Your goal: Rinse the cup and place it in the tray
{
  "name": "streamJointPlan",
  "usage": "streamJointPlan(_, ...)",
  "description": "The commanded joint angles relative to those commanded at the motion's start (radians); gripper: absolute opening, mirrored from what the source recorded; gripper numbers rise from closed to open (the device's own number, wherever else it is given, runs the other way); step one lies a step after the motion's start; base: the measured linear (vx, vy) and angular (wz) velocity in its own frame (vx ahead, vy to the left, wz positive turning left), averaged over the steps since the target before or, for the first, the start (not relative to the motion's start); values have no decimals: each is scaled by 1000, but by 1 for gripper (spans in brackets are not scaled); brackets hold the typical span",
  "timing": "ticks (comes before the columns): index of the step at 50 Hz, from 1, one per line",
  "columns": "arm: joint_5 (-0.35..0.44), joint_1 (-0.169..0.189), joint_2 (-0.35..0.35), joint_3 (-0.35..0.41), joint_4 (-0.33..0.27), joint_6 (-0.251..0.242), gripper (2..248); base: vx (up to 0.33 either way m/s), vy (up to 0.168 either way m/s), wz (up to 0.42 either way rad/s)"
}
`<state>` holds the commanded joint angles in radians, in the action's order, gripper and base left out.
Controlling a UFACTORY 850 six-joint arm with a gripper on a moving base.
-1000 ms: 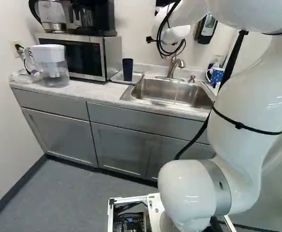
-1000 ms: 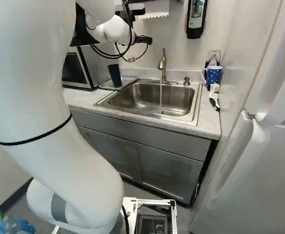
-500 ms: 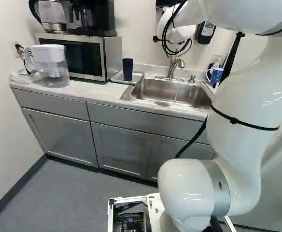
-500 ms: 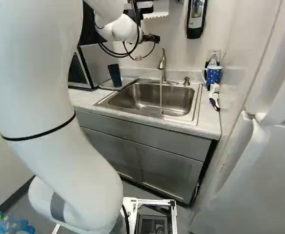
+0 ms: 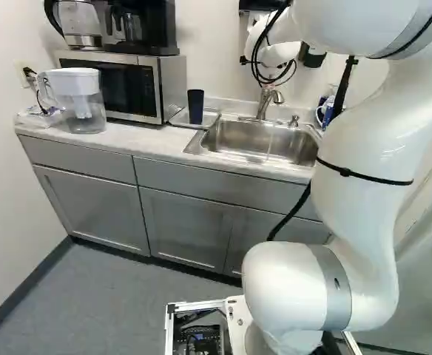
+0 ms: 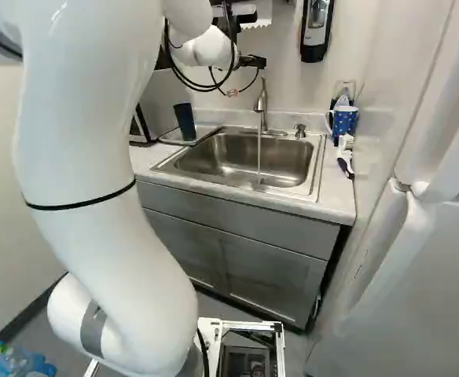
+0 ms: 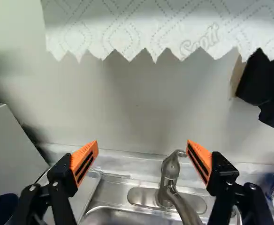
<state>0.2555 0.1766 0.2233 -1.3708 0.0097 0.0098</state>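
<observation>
Two orange-padded fingers of the gripper (image 7: pixel 142 146) are standing wide, holding nothing, facing the curved metal faucet (image 7: pixel 170 171), probably for shutting off the thin water stream (image 6: pixel 258 157) running into the brushed-steel sink (image 6: pixel 317 169). Left of it, the smooth, dark, tapering cup (image 5: pixel 195 107) is standing on the flat tray (image 5: pixel 213 118), presumably draining.

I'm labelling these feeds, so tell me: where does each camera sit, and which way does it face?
Left base view: on the base, behind and left of the white arm, facing ahead and slightly down toward the steel sink; the arm fills the right.
Right base view: behind and right, facing likewise; the arm fills the left.
Wrist view: on the wrist, looking along the open, orange-padded black gripper, past both fingers to the curved metal faucet.
Both base views share sink, faucet and dark cup.
</observation>
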Motion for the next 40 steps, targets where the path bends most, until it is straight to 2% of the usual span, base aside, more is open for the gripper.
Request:
streamJointPlan(23, -7, 9, 54, -96, 0, 0, 247, 0, 0, 0)
streamJointPlan(40, -93, 7, 68, -120, 0, 0, 247, 0, 0, 0)
